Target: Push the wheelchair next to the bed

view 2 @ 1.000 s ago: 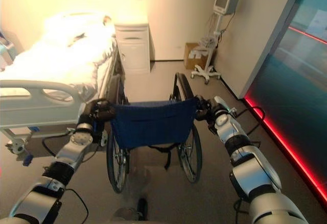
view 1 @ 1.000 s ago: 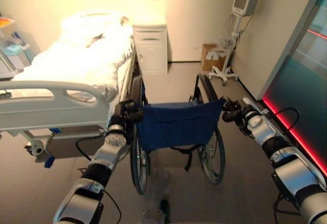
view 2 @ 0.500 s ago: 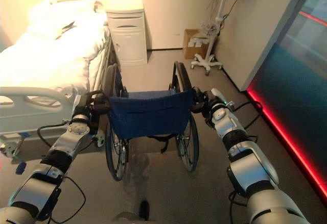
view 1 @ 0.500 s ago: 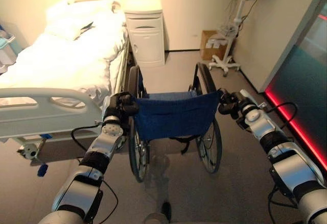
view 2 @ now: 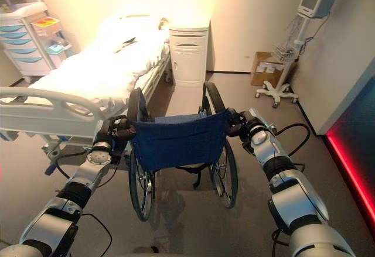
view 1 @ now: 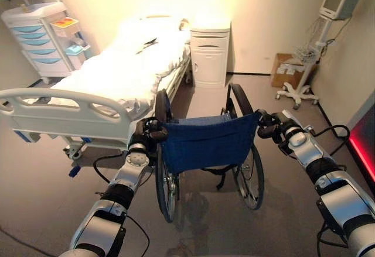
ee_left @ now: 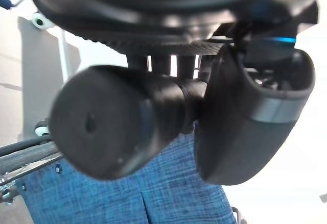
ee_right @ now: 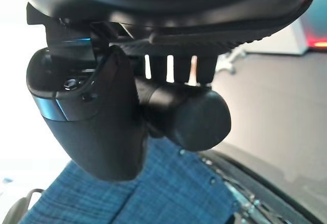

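1. The wheelchair stands on the grey floor, seen from behind, with its blue cloth back facing the robot.
2. The left hand is wrapped tight round the left push handle. In the left wrist view the thumb and the fingers curl round the black grip.
3. The right hand is wrapped tight round the right push handle. In the right wrist view the thumb sits on one side of the black grip and the fingers come over it.
4. The bed is on the left of the wheelchair, with white sheets and a white rail at its foot end.
5. The left big wheel of the wheelchair is just beside the corner of the bed's foot end. It may be touching the bed frame, but this part is too dark to tell.
6. A white bedside cabinet stands at the wall, right beside the head of the bed and ahead of the wheelchair.
7. A cart with blue drawers stands on the far side of the bed.
8. A monitor on a wheeled stand is near the right wall, with a cardboard box just beside it.
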